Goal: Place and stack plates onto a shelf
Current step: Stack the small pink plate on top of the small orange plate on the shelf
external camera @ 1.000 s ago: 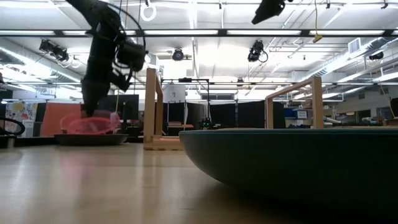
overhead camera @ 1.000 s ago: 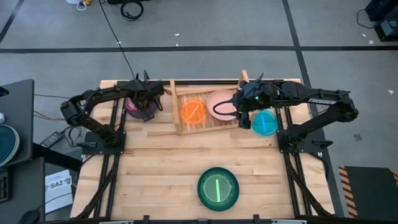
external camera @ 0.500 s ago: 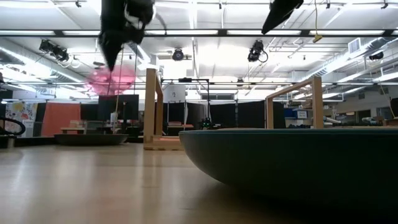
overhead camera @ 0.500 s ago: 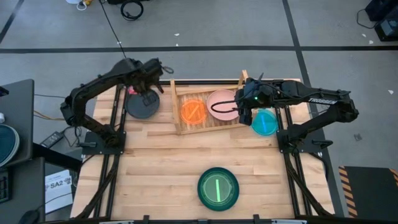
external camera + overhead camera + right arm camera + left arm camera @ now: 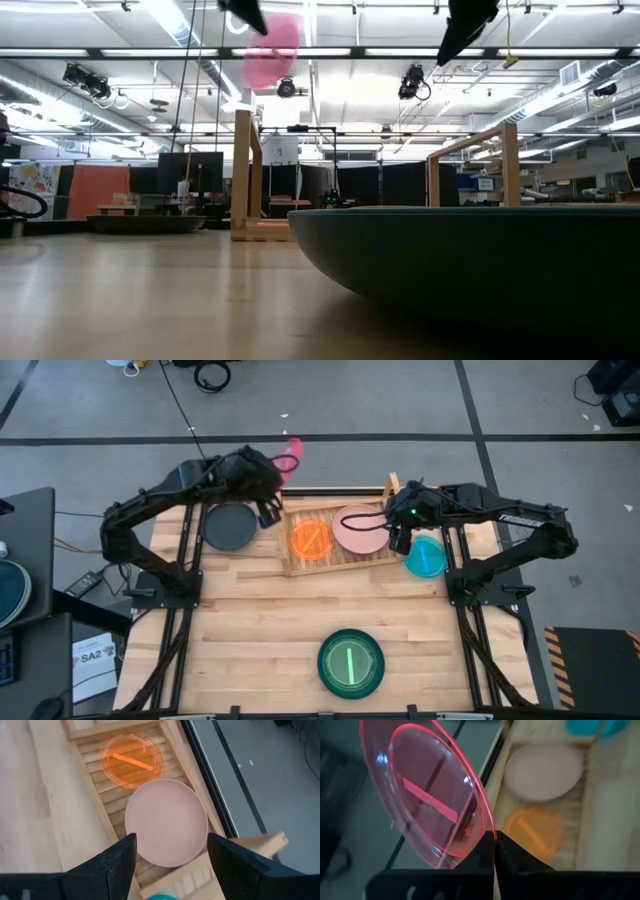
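Your left pincer (image 5: pixel 494 851) is clamped on the rim of a translucent pink plate (image 5: pixel 290 455), holding it tilted on edge in the air, just past the shelf (image 5: pixel 297 565)'s far left corner. Gripping by the rim leaves the plate's underside free, so you can lay it flat on the slats or on top of another plate. In the low view the same pink plate (image 5: pixel 271 50) hangs high above the surface.

Your right pincer (image 5: pixel 170 862) hangs with its fingers spread wide and empty directly over the pale pink plate (image 5: pixel 358 528), which lies flat on the shelf beside the orange plate (image 5: pixel 311 538). The spread is the same as it was a second ago. The cyan plate (image 5: pixel 426 557) rests on the surface just off the shelf's right end, the dark grey plate (image 5: pixel 229 527) off its left end, and the green plate (image 5: pixel 351 662) lies well apart from the shelf, near the front edge.

Compared with a second ago, the translucent pink plate has risen from low over the dark grey plate to above the shelf's corner, and your right pincer has shifted slightly off the pale pink plate.
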### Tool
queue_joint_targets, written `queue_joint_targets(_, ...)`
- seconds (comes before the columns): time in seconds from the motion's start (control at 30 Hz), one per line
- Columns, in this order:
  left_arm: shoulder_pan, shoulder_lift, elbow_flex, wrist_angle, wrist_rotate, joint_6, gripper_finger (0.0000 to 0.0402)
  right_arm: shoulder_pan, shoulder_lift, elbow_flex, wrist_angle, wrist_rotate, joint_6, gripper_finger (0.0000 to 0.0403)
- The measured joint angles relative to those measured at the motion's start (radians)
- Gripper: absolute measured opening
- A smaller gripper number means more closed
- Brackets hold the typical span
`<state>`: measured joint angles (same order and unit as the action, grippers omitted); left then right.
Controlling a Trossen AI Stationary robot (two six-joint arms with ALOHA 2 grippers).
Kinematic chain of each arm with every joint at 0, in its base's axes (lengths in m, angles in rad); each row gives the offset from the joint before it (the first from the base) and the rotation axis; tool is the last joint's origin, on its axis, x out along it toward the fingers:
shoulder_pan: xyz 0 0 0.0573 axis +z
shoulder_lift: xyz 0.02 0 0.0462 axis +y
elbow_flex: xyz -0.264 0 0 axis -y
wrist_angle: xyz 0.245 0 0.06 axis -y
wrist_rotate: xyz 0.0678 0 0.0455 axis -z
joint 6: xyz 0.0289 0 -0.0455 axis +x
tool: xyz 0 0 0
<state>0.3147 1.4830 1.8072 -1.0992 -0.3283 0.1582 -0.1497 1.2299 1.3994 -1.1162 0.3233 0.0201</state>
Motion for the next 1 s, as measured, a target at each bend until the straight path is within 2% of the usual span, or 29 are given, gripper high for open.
queue_joint_targets(0.17,-0.11,0.05,0.0,0.089,0.005,0.011,0.0002,-0.027,-0.028,0.0,-0.042,0.0,0.035,0.0248)
queue_joint_targets(0.5,-0.258,0.233,-0.001,0.093,0.013,0.03,0.0002,-0.057,-0.081,0.0,-0.07,0.0,0.067,0.0248)
queue_joint_targets(0.7,-0.276,0.366,-0.001,0.066,0.012,0.086,0.0003,-0.057,-0.088,0.0,-0.071,0.0,0.067,0.0248)
queue_joint_targets(1.0,-0.239,0.51,-0.001,-0.073,0.002,0.09,0.0005,-0.057,-0.088,0.0,-0.077,-0.001,0.066,0.0248)
